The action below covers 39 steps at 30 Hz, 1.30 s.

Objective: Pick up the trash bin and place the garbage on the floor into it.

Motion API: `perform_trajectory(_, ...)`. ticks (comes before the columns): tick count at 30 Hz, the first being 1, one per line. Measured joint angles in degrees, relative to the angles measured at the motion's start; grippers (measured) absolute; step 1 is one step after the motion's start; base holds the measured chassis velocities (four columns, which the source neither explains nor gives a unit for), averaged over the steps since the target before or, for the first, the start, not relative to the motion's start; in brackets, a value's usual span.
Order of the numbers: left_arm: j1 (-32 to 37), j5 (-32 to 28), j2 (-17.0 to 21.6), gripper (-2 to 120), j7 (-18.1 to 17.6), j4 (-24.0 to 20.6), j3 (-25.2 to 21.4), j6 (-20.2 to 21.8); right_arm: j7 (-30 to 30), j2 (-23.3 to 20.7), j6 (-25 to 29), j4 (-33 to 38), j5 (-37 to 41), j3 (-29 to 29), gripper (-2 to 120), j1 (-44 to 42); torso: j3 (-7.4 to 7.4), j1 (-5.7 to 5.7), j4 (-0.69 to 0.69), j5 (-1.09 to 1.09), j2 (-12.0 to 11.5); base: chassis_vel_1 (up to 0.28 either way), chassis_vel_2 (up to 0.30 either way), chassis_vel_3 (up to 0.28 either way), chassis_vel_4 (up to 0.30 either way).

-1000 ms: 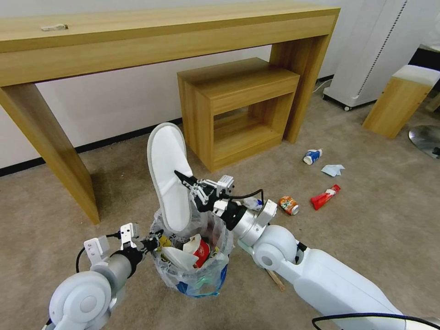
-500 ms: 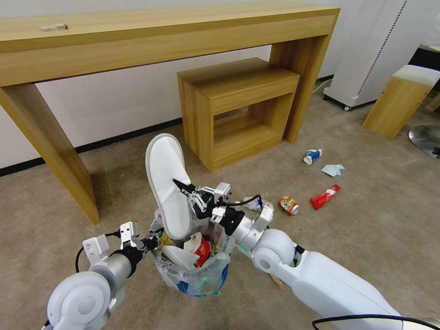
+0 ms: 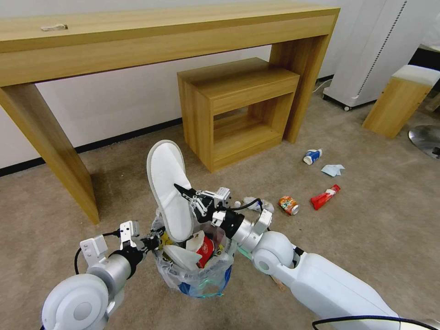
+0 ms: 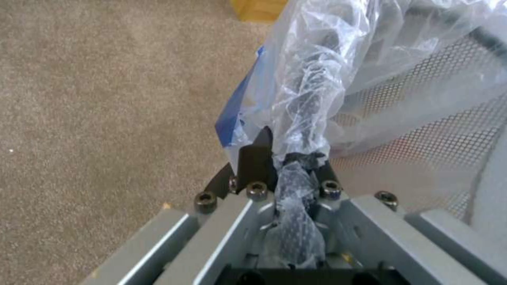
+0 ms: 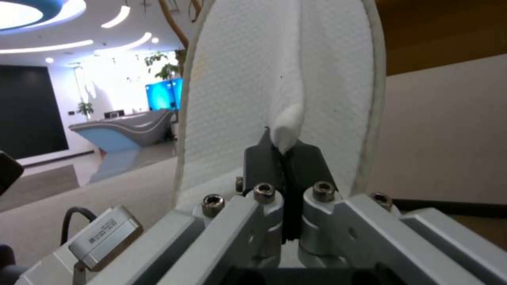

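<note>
Now the right gripper (image 3: pixel 184 191) is clenched on a white slipper (image 3: pixel 168 190), pinching a fold of its fabric, and holds it nearly upright with its lower end dipping into the mouth of the trash bin (image 3: pixel 197 270). From the right wrist view the jaws are pressed tight together on that white fold, the slipper (image 5: pixel 248 91) rising tall in front of the camera. Down on the bin's left side, the left gripper (image 3: pixel 153 240) is clamped on the rim, and the left wrist view shows its fingers (image 4: pixel 253 162) closed over the crinkly clear bag (image 4: pixel 317 79) and the mesh wall beneath it. Inside the bin sit a red-white carton (image 3: pixel 205 247) and a second white slipper (image 3: pixel 181 256), packed under the one being held. Out on the beige carpet (image 3: pixel 366 238), off to the robot's right, lie a crushed can (image 3: pixel 288 205), a red wrapper (image 3: pixel 325 197), a blue-white cup (image 3: pixel 312 156) and a tissue (image 3: pixel 332 170), all well apart from the bin. A clear bottle (image 3: pixel 252 203) lies just behind the right wrist, near the can. The bin itself stands in front of the small wooden side table (image 3: pixel 238 110).
</note>
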Motion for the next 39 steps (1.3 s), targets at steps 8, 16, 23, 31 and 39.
perform_trajectory(8,0.2,-0.2,0.0,1,0.0,-0.5,-0.3,0.0,-0.8,-0.1,0.7,-0.6,-0.6,0.2,0,0.2,0.00,0.00,0.00,0.00,0.0,0.000,0.000,0.000,0.000)
perform_trajectory(16,0.4,-0.4,0.0,1,-0.1,-1.0,-0.4,0.0,-1.8,-0.7,2.1,-1.8,-1.8,0.9,0,-0.1,0.00,0.00,0.00,0.00,0.0,0.000,0.000,0.000,0.000)
perform_trajectory(23,0.4,-0.7,0.1,1,-0.1,-1.2,-0.7,0.0,-2.6,-1.0,2.7,-2.5,-2.9,1.9,0,-1.2,0.00,0.00,0.00,0.00,0.0,0.000,0.000,0.000,0.000)
perform_trajectory(31,0.2,-1.4,0.4,1,-0.3,-1.4,-0.9,-0.1,-3.5,-1.5,3.1,-2.7,-3.4,3.0,22,-2.2,0.00,0.00,0.00,0.00,0.0,0.000,0.000,0.000,0.000)
perform_trajectory(39,0.0,-1.7,0.6,1,-0.4,-1.3,-1.4,-0.3,-3.7,-1.5,3.1,-2.4,-3.4,3.3,48,-2.6,0.00,0.00,0.00,0.00,0.0,0.000,0.000,0.000,0.000)
